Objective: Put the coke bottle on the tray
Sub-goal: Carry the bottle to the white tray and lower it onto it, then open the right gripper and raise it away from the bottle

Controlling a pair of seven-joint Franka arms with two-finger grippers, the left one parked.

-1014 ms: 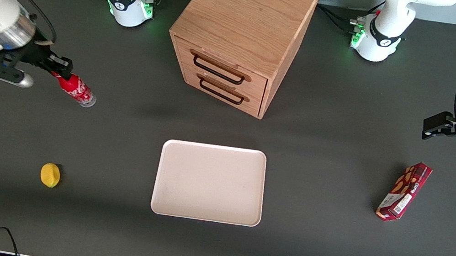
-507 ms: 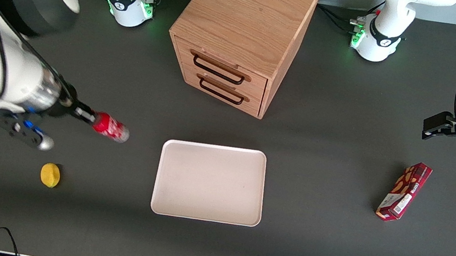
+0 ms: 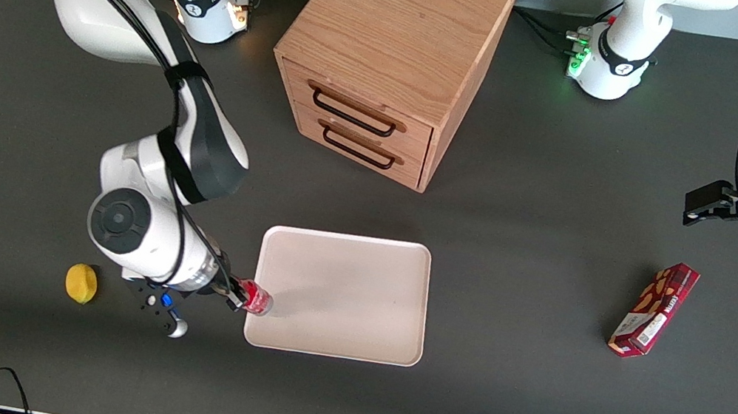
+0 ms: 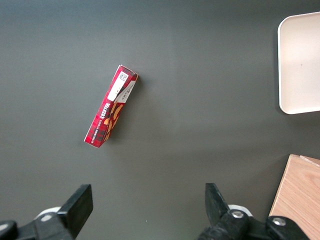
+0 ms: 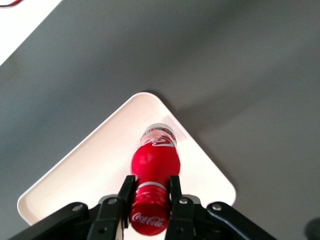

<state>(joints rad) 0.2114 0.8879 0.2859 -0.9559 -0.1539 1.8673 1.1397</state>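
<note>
My gripper (image 3: pixel 237 297) is shut on the neck of the coke bottle (image 3: pixel 256 299), a small red bottle with a red cap and clear base. It holds the bottle over the corner of the cream-white tray (image 3: pixel 355 287) that is nearest the front camera and toward the working arm's end. In the right wrist view the fingers (image 5: pixel 127 192) clamp the neck just under the cap, and the bottle (image 5: pixel 155 160) points down at the tray (image 5: pixel 75 185) near its rounded corner. I cannot tell if the base touches the tray.
A wooden two-drawer cabinet (image 3: pixel 394 54) stands farther from the front camera than the tray. A yellow lemon (image 3: pixel 81 282) lies beside the gripper toward the working arm's end. A dark red snack box (image 3: pixel 653 308) lies toward the parked arm's end; it also shows in the left wrist view (image 4: pixel 110 111).
My gripper has carried the coke bottle nearer to the front camera and toward the tray, from the working arm's end of the table to over the tray's near corner.
</note>
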